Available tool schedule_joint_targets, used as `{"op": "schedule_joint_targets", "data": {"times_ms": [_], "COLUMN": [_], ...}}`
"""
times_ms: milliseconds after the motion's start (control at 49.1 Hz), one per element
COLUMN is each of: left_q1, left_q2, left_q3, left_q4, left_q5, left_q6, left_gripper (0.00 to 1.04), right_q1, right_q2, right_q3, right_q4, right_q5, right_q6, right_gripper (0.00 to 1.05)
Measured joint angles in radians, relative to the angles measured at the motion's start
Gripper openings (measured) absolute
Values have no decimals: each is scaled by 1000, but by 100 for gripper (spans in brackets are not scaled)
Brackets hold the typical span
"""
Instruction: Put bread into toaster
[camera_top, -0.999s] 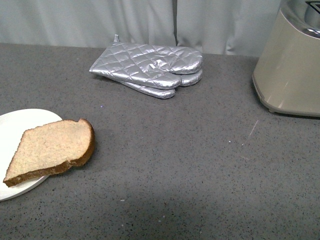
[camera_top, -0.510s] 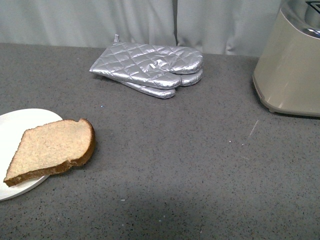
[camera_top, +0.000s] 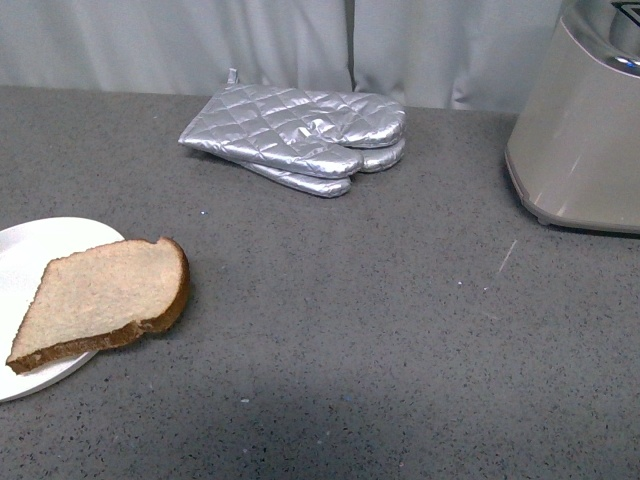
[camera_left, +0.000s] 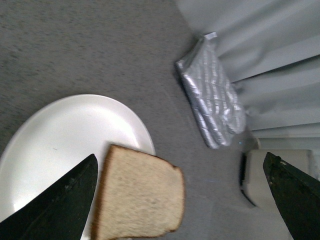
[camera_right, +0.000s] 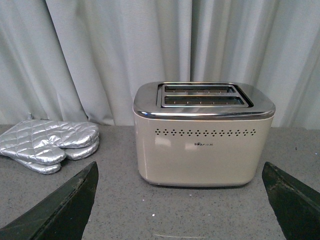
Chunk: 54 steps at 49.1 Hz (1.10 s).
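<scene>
Grey speckled countertop (camera_top: 380, 330), holding the items we list below.

1. Bread (camera_top: 105, 300): one flat slice with a brown crust, at the near left. It lies partly on a white plate (camera_top: 25, 250) and overhangs the plate's right rim onto the counter.

2. Toaster (camera_top: 580, 140): beige body and chrome top, standing upright at the far right, well apart from the bread. The front view's edge cuts it off. From the right wrist view we note two long slots in its top.

3. Oven mitts (camera_top: 300, 135): a silver quilted pair, stacked, at the far middle of the counter, near a pale curtain (camera_top: 200, 40).

4. Left gripper (camera_left: 180, 156): jaws spread wide and holding nothing, poised above the plate and slice. Its dark fingers (camera_left: 60, 205) frame the bread without touching it.

5. Right gripper (camera_right: 180, 165): jaws likewise spread wide and empty, facing the toaster's long side and clear of it.
</scene>
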Motion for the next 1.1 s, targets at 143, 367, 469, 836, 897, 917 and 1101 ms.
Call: {"op": "schedule_joint_targets", "data": {"times_ms": [143, 367, 469, 836, 897, 917, 1101], "left_q1": [63, 89, 83, 28, 17, 12, -26], "left_q2": [233, 349, 397, 475, 475, 475, 473], "left_q3": [117, 180, 196, 202, 201, 201, 187], "left_q4": [-63, -167, -227, -243, -246, -251, -252], "left_q5": [-4, 0, -40, -77, -60, -54, -31], "left_q6": [183, 390, 496, 642, 643, 645, 645], "left_gripper": [98, 98, 98, 98, 98, 98, 98], "right_q1": [0, 0, 0, 0, 0, 0, 0], "right_q2": [0, 0, 0, 0, 0, 0, 0], "right_q3": [0, 0, 0, 0, 0, 0, 0], "right_q4": [0, 0, 0, 0, 0, 0, 0], "right_q5": [0, 0, 0, 0, 0, 0, 0], "right_q6": [0, 0, 0, 0, 0, 0, 0], "right_gripper": [95, 95, 95, 95, 95, 95, 95]}}
